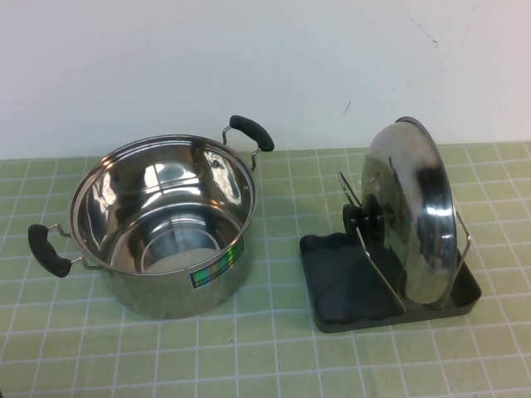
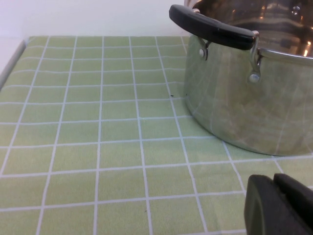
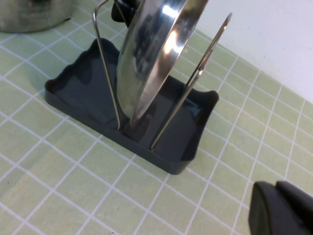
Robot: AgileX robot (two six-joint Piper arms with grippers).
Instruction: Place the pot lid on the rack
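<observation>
Neither tool is appearing in the high view: pot lid [image 1: 412, 217] is standing on edge between the wires of the rack [image 1: 332, 282], knob facing the steel pot [image 1: 162, 224] on the green desk [image 1: 249, 356]. Left tool [image 2: 279, 205] is hovering low beside the pot [image 2: 244, 98]; grip shut and empty. Right tool [image 3: 282, 208] is sitting near the rack [image 3: 88, 105] holding the lid [image 3: 151, 58]; grip shut and empty.
</observation>
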